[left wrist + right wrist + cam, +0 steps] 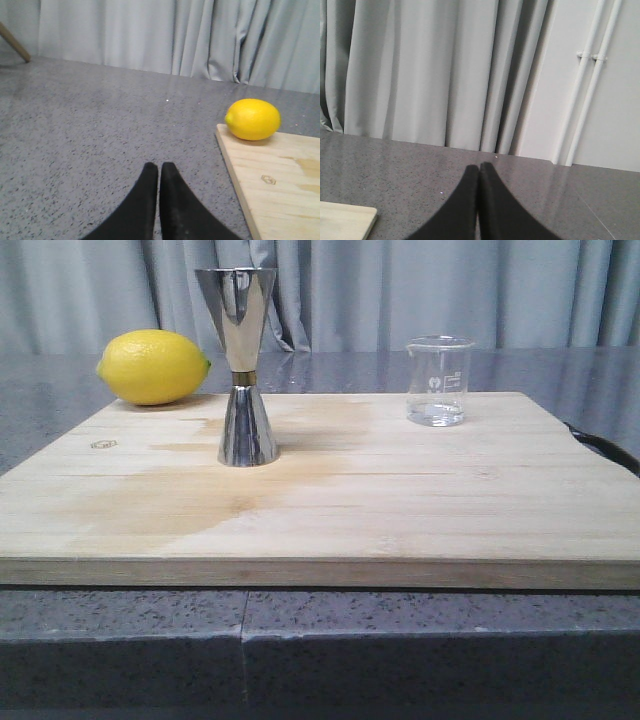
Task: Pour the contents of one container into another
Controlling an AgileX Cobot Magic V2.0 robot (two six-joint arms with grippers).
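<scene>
A small clear glass beaker (438, 381) with white marks stands upright at the back right of the wooden board (400, 510), a little clear liquid in its bottom. The tall steel jigger (243, 366) with a brass waist band stands upright left of the board's centre. Neither gripper shows in the front view. My left gripper (159, 166) is shut and empty over the grey counter, left of the board's edge. My right gripper (479, 168) is shut and empty over the counter, off the board's right end.
A yellow lemon (153, 366) lies at the board's back left corner and appears as the same lemon (253, 119) in the left wrist view. Grey curtains hang behind the counter. White pipes (592, 75) run up the wall at the right. A dark cable (600, 447) lies by the board's right edge.
</scene>
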